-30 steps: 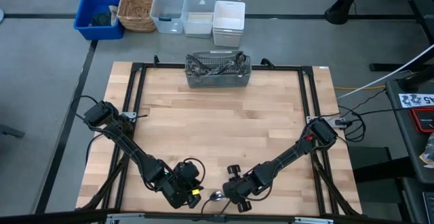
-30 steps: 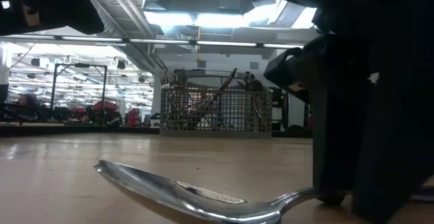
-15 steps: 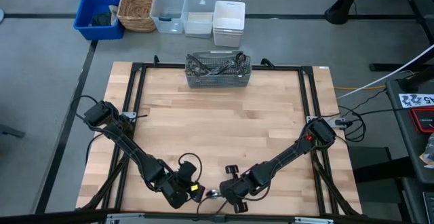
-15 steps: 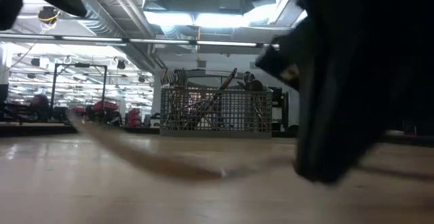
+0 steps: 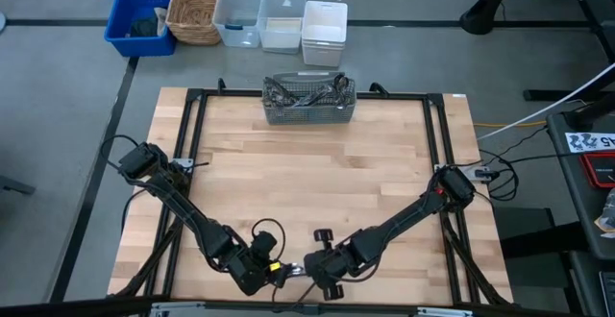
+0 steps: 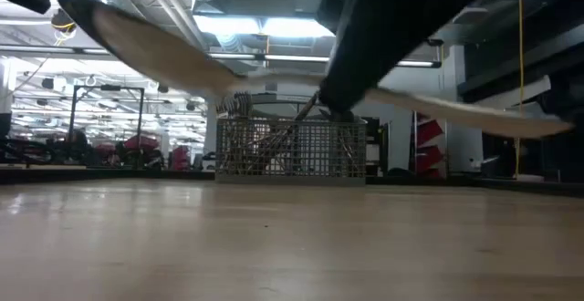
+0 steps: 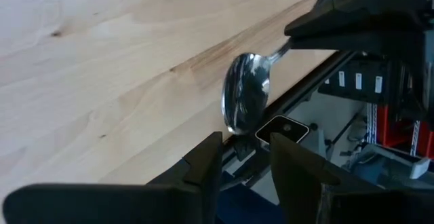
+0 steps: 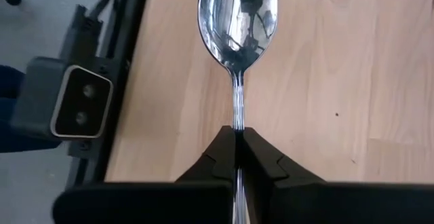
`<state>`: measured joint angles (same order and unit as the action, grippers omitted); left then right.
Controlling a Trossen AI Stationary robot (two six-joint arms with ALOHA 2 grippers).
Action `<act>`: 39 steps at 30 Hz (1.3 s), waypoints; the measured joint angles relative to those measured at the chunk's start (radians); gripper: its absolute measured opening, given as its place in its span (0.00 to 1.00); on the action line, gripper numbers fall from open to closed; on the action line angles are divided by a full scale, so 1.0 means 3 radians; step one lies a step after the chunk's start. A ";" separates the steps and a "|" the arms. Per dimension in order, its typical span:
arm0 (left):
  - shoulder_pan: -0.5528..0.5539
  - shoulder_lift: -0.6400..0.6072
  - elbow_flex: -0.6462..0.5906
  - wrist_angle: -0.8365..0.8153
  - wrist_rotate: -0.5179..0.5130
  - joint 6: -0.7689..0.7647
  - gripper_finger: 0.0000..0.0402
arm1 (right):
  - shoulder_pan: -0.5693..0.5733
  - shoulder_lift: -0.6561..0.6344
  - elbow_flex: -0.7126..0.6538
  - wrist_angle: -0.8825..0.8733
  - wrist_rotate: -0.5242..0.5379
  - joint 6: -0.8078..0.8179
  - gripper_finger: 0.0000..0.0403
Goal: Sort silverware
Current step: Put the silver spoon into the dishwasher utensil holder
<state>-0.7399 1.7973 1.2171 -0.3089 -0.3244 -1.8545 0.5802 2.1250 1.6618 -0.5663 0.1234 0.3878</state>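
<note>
table (image 5: 317, 182): wooden, wire basket (image 5: 308, 101) of cutlery at its far edge. right gripper (image 8: 237, 144): pinching spoon (image 8: 237, 13) by its handle, lifted at near edge. left gripper (image 7: 245, 157): spread, just beside bowl. risk: your thin grip may let spoon swing, slip off edge.

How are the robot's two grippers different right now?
The right gripper is shut on a spoon, pinching its thin handle, while the left gripper is open and holds nothing. The right gripper has the spoon up off the wooden table; the left gripper just points at the spoon's bowl. Both are dark and sit close together at the table's near edge.
</note>
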 joint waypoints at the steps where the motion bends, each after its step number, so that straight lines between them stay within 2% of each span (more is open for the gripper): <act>1: 0.0000 0.0000 0.0001 -0.0001 0.0000 0.0000 0.28 | 0.0001 0.0000 0.0019 -0.0004 -0.0001 0.0000 0.03; 17: 0.0006 0.0000 0.0000 -0.0004 -0.0104 -0.0017 0.28 | 0.0002 -0.0004 0.0084 0.0169 0.0001 0.0001 0.02; 29: 0.0006 0.0000 0.0000 -0.0002 -0.0108 0.0188 0.28 | 0.0006 -0.0006 0.0086 0.0172 0.0214 0.0027 0.02; 32: 0.0006 0.0000 0.0000 -0.0001 -0.0109 0.0314 0.23 | 0.0006 -0.0006 0.0087 0.0174 0.0232 0.0027 0.03; 37: 0.0006 0.0000 0.0000 0.0003 -0.0146 0.0349 0.05 | 0.0010 -0.0010 0.0088 0.0177 0.0229 0.0029 0.03; 39: 0.0006 0.0000 0.0000 -0.0007 -0.0217 0.0348 0.02 | 0.0011 -0.0011 0.0088 0.0174 0.0229 0.0034 0.03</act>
<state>-0.7380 1.7973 1.2171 -0.3109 -0.3895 -1.7502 0.5835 2.1216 1.6882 -0.5140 0.1921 0.3981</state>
